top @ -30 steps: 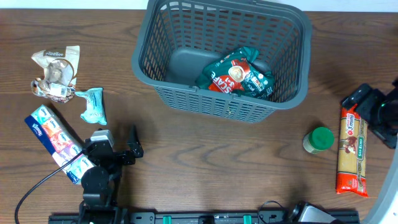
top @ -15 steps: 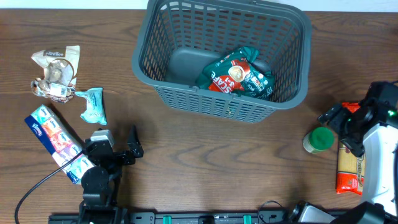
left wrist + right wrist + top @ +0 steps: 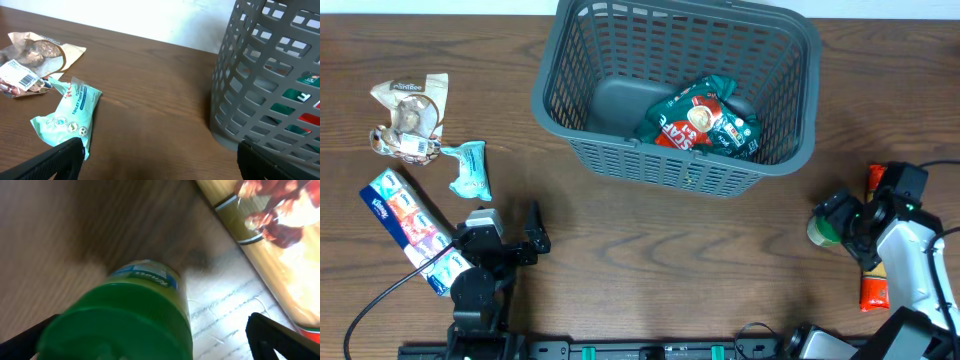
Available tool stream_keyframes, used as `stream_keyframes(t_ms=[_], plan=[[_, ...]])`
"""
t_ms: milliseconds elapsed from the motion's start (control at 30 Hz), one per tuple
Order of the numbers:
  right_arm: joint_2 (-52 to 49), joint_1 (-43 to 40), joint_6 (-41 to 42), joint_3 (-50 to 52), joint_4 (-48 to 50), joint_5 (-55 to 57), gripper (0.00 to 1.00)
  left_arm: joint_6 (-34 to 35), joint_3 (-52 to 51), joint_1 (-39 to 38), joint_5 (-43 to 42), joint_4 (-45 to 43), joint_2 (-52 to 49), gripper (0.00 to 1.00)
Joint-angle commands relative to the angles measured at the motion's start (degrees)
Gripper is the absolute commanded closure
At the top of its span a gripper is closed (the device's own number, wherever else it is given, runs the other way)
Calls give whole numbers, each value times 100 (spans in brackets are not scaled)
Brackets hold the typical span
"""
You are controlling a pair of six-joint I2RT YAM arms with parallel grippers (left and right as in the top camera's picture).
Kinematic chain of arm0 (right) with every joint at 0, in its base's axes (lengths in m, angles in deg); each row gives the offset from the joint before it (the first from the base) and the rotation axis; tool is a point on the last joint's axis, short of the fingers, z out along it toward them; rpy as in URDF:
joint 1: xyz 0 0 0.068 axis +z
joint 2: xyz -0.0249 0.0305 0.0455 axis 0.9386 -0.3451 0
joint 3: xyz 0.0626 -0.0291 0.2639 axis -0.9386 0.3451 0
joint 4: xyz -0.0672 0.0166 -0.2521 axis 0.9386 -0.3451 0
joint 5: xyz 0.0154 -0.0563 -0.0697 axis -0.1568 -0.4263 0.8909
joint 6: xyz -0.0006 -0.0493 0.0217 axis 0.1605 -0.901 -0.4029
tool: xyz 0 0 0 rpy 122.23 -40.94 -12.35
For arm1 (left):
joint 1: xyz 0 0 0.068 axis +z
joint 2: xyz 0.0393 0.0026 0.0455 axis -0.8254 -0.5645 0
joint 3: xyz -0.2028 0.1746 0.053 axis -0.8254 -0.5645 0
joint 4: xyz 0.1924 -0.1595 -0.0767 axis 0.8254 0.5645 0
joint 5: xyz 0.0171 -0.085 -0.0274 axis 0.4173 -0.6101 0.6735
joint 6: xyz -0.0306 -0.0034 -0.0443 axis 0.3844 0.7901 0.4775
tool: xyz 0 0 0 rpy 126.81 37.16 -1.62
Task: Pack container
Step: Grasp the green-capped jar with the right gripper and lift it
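Observation:
The dark grey container [image 3: 548,95] stands at the back centre with a green and red snack packet [image 3: 698,122] on its floor. It also shows in the left wrist view [image 3: 270,75]. My right gripper [image 3: 841,228] is open at the green-lidded jar [image 3: 823,229] at the right. In the right wrist view the jar [image 3: 130,320] sits between the spread fingers [image 3: 150,342], closer to the left one. My left gripper [image 3: 512,246] is open and empty at the front left; its fingers [image 3: 160,160] frame bare table.
An orange pasta packet [image 3: 872,286] lies right of the jar, partly under my right arm, and shows in the right wrist view [image 3: 270,240]. A teal wipes packet [image 3: 471,168], a crumpled brown packet [image 3: 410,118] and a tissue pack [image 3: 405,218] lie at the left.
My right arm has swung left from beside the pasta packet to the green-lidded jar, fingers now around it. The left arm has not moved.

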Motion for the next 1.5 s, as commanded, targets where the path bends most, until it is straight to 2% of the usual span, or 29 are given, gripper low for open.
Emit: stream_keyframes(t_ms=[0, 433, 733, 900, 1233, 1467], plan=[[15, -33, 162, 166, 149, 26, 1, 13, -109, 24, 133, 216, -7, 2], [15, -33, 162, 678, 809, 24, 3, 13, -109, 24, 133, 216, -9, 1], [15, -33, 162, 682, 815, 22, 29, 13, -109, 24, 133, 216, -7, 2], [15, -33, 162, 682, 813, 22, 36, 13, -109, 24, 133, 216, -9, 1], [17, -33, 164, 651, 903, 15, 71, 13, -109, 24, 133, 214, -7, 2], [208, -24, 107, 122, 651, -179, 91, 13, -109, 24, 133, 214, -9, 1]])
